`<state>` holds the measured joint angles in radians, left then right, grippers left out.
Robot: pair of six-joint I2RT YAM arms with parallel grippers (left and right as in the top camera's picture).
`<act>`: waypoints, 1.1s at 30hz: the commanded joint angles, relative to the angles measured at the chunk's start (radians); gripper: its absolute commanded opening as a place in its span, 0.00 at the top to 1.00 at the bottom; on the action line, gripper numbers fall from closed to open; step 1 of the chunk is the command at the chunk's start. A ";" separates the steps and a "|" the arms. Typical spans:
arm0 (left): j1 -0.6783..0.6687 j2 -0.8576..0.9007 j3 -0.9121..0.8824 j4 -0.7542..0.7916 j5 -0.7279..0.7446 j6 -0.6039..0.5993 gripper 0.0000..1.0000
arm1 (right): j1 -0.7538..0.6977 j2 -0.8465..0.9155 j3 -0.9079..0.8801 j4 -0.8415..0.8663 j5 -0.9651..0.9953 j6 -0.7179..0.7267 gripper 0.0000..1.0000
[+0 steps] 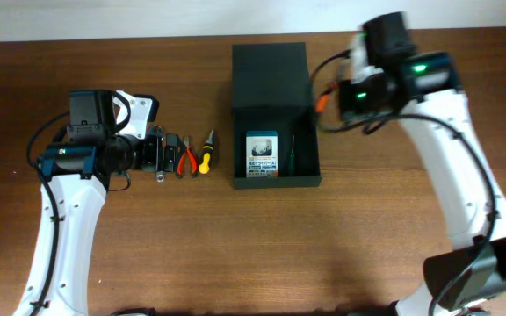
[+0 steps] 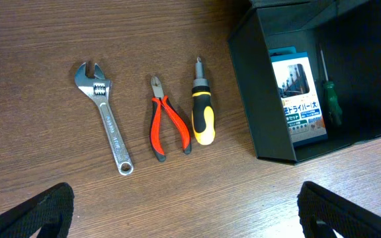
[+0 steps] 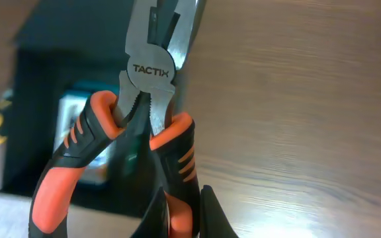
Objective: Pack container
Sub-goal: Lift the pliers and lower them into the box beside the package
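Surface: wood-grain table is carrying everything; pale wall is showing along the far edge.
Overhead, container: container is sitting mid-table toward the far edge, mouth facing up so tools can drop in.
Overhead, axis: box w/ flap is running near-to-far from the robot; the flap lid is lying open on the far side.
Overhead, contents: card pack & green screwdriver are lying inside, both lengthwise near-to-far.
Overhead, arms: left arm is hovering over loose tools left of the container; right arm is hanging just beside its right wall.
L wrist, tools: wrench, red cutters & yellow-black screwdriver are lying side by side, prob. waiting to be packed.
L wrist, gripper: left gripper is spreading wide, holding nothing.
R wrist, gripper: right gripper is clamping one orange handle of the pliers, nose pointing away from the cam, prob. for drop-in.
R wrist, container: blurred, showing behind the pliers at left.
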<state>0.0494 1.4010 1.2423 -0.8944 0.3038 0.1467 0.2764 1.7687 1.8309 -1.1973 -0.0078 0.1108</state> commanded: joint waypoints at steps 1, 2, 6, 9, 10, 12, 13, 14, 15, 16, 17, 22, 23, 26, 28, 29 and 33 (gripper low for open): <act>0.005 0.002 0.019 0.000 0.014 0.016 0.01 | 0.078 0.023 0.015 0.003 0.036 0.037 0.96; 0.005 0.002 0.019 0.000 0.014 0.016 0.01 | 0.095 0.033 0.011 0.003 0.050 0.048 0.96; 0.005 0.002 0.019 0.000 0.014 0.016 0.01 | 0.136 0.089 -0.019 0.009 0.061 0.089 0.96; 0.005 0.002 0.019 0.000 0.014 0.016 0.01 | 0.158 0.125 -0.056 0.035 0.060 0.089 0.96; 0.005 0.002 0.019 0.000 0.014 0.016 0.01 | 0.172 0.147 -0.077 0.053 0.057 0.090 0.96; 0.005 0.002 0.019 0.000 0.014 0.016 0.01 | 0.190 0.173 -0.104 0.077 0.058 0.090 0.96; 0.005 0.002 0.019 0.000 0.014 0.016 0.01 | 0.193 0.182 -0.120 0.092 0.058 0.093 0.96; 0.005 0.002 0.019 0.000 0.014 0.016 0.01 | 0.195 0.186 -0.134 0.106 0.062 0.094 0.96; 0.005 0.002 0.019 0.000 0.014 0.016 0.01 | 0.195 0.193 -0.149 0.125 0.069 0.098 0.96; 0.005 0.002 0.019 0.000 0.014 0.016 0.01 | 0.194 0.201 -0.164 0.148 0.074 0.100 0.96; 0.005 0.002 0.019 0.000 0.014 0.016 0.01 | 0.189 0.208 -0.178 0.164 0.073 0.100 0.96; 0.005 0.002 0.019 0.000 0.014 0.016 0.01 | 0.160 0.233 -0.282 0.227 0.073 0.100 0.96; 0.005 0.002 0.019 0.000 0.014 0.016 0.01 | 0.153 0.234 -0.301 0.241 0.073 0.100 0.96; 0.005 0.002 0.019 0.000 0.014 0.016 0.01 | 0.139 0.234 -0.327 0.262 0.073 0.100 0.96; 0.005 0.002 0.019 0.000 0.014 0.016 0.01 | 0.128 0.233 -0.327 0.260 0.073 0.099 0.96; 0.005 0.002 0.019 0.000 0.014 0.016 0.01 | 0.125 0.233 -0.327 0.261 0.073 0.096 0.94; 0.005 0.002 0.019 0.000 0.014 0.016 0.01 | 0.122 0.233 -0.307 0.240 0.072 0.056 0.58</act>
<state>0.0494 1.4010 1.2423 -0.8944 0.3038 0.1467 0.4057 2.0060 1.5017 -0.9379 0.0444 0.1947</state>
